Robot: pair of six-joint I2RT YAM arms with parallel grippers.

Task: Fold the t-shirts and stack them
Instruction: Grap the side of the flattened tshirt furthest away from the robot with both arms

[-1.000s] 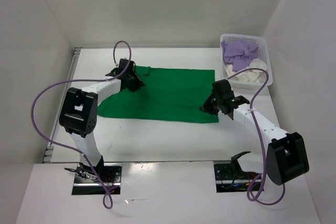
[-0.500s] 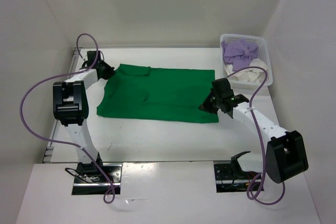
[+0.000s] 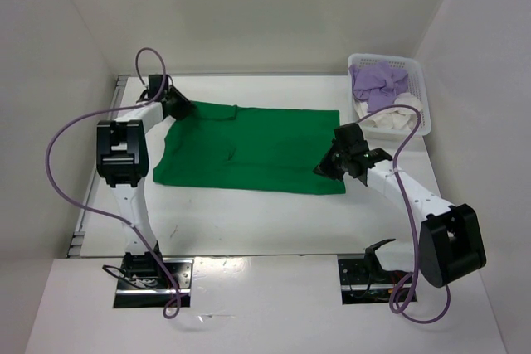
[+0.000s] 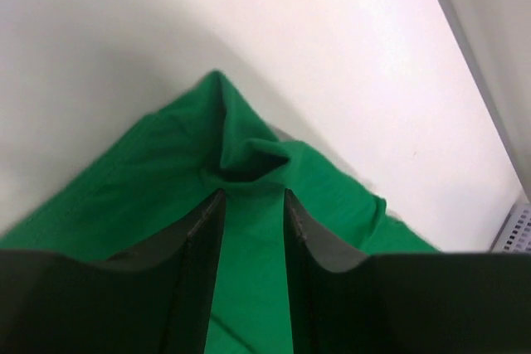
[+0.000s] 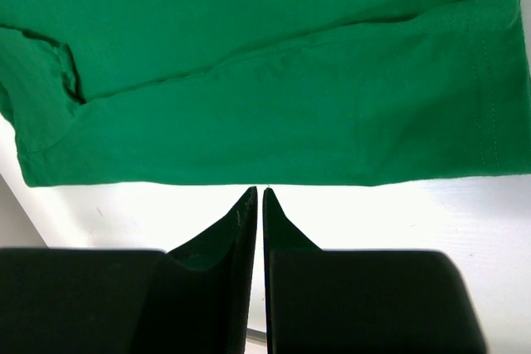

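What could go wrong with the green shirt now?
1. The left hand stands open over a bunched corner of the green shirt; it might pinch only a wrinkle and slip.
2. The right hand is shut at the hem, seemingly holding nothing, so a pull could drag the shirt crooked.

Your left gripper [image 3: 177,108] has swung off the top of the green t-shirt [image 3: 265,151], gone out past its far-left corner, and come back a little to sit right at that corner. The shirt's left side, partly hidden beneath the arm a second ago, now lies more in view.
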